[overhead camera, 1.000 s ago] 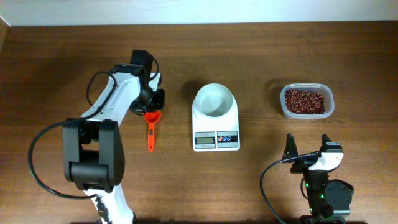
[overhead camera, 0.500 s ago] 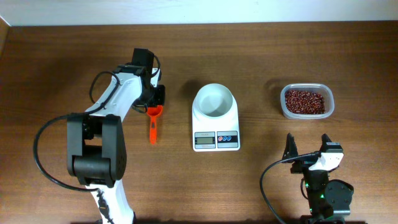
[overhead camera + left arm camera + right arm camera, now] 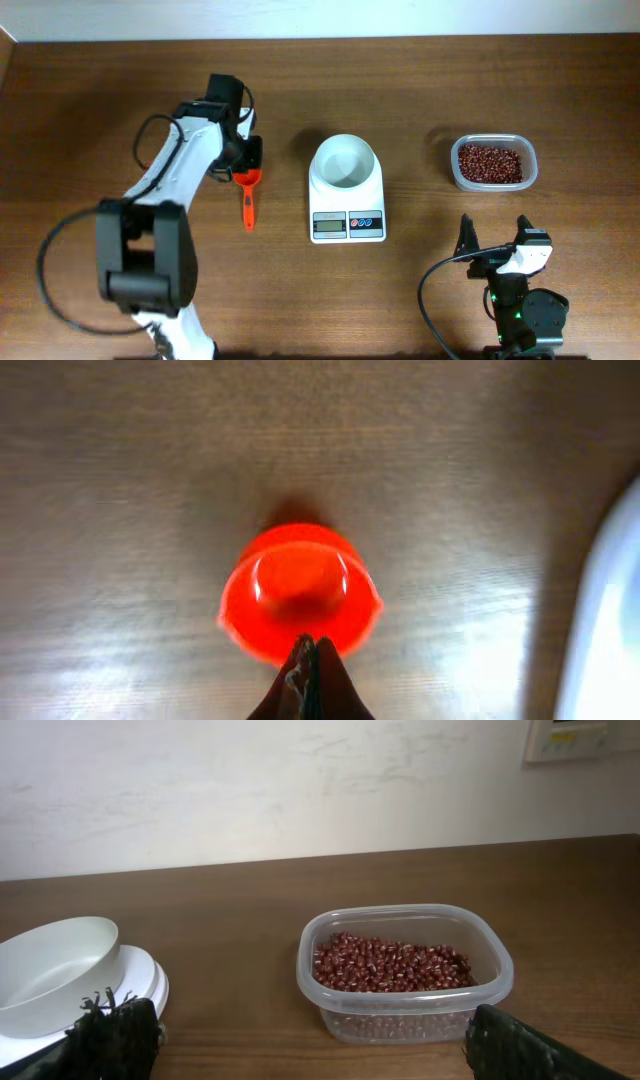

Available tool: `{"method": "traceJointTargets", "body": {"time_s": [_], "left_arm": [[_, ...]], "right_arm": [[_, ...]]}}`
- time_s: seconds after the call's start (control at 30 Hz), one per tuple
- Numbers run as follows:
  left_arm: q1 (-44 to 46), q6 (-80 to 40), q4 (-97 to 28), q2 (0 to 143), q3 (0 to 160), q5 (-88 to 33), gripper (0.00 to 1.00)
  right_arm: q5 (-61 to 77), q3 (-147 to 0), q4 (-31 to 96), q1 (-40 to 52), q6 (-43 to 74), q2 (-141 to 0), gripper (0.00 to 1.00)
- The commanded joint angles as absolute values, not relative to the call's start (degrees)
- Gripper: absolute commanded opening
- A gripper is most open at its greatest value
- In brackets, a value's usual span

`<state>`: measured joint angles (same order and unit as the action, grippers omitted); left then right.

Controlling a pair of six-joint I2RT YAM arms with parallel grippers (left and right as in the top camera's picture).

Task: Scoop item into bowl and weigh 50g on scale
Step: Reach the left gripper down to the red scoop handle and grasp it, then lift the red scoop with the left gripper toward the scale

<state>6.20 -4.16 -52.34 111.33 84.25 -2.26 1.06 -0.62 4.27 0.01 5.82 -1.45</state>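
Left pincer point(image 3: 309, 660) shut at scoop point(image 3: 300, 595), glossy orange

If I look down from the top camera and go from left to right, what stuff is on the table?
First the orange scoop → the scale with the white bowl on it → the clear tub of red beans.

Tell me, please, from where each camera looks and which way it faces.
Overhead: above the table, facing straight down on the bowl on the scale and the beans in the tub; left arm and right arm show.
Left wrist: on the left arm, facing down at the orange scoop; the left jaws, shut, show at bottom.
Right wrist: low by the table, facing level toward the wall; the right jaws, open, in both bottom corners.
Shared: overhead and right wrist both see bowl and tub.
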Motion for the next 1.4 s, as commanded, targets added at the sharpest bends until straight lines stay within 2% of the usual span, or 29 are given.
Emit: {"method": "traceJointTargets", "body": {"time_s": [0.0,0.13,0.23,0.27,0.33,0.37,0.43,0.5,0.73,0.83,0.93,1.0,1.03,1.27,1.37], "left_arm": [[5.98,-7.60,-56.03,103.39,85.89,-1.89,0.00],[6.39,-11.31,-60.51,101.91,83.83,-2.55,0.00],[6.57,-11.31,-57.04,101.93,77.89,-2.55,0.01],[6.57,-11.29,-55.27,101.93,75.83,-2.55,0.07],[6.57,-11.27,-50.94,102.08,72.10,-2.50,0.36],[6.57,-11.09,-48.64,102.08,70.41,-2.28,0.45],[6.57,-11.07,-44.03,102.08,66.87,-2.09,0.57],[6.57,-11.07,-41.58,102.10,65.10,-2.09,0.60],[6.61,-11.05,-35.81,102.15,61.28,-2.07,0.58],[6.61,-11.07,-31.31,102.21,58.92,-2.07,0.52],[6.61,-11.05,-28.91,102.21,57.41,-2.07,0.50],[6.61,-11.07,-28.69,102.21,57.41,-1.69,0.33],[6.61,-11.07,-28.73,102.21,57.34,-1.63,0.31],[6.61,-11.09,-27.46,102.21,57.12,0.47,0.33],[6.61,-11.07,-27.00,102.21,57.12,0.47,0.31]], "right_arm": [[0.78,-0.32,4.51,0.36,6.04,-1.17,0.99],[0.78,-0.32,4.51,0.36,6.04,-1.17,0.99],[0.78,-0.32,4.51,0.36,6.04,-1.17,0.99],[0.80,-0.32,4.51,0.36,6.04,-1.17,0.99],[0.80,-0.32,4.51,0.36,6.04,-1.17,0.99],[0.80,-0.32,4.51,0.36,6.04,-1.17,0.99],[0.80,-0.32,4.51,0.36,6.04,-1.17,0.99],[0.78,-0.32,4.51,0.36,6.04,-1.17,0.99],[0.80,-0.32,4.51,0.36,6.07,-1.17,0.99],[0.80,-0.32,4.51,0.36,6.04,-1.17,0.99],[0.80,-0.32,4.51,0.36,6.04,-1.17,0.99],[0.78,-0.32,4.51,0.36,6.04,-1.17,0.99],[0.80,-0.32,4.51,0.36,6.04,-1.17,0.99],[0.78,-0.32,4.51,0.36,6.04,-1.17,0.99],[0.80,-0.32,4.51,0.36,6.04,-1.17,0.99]]}}
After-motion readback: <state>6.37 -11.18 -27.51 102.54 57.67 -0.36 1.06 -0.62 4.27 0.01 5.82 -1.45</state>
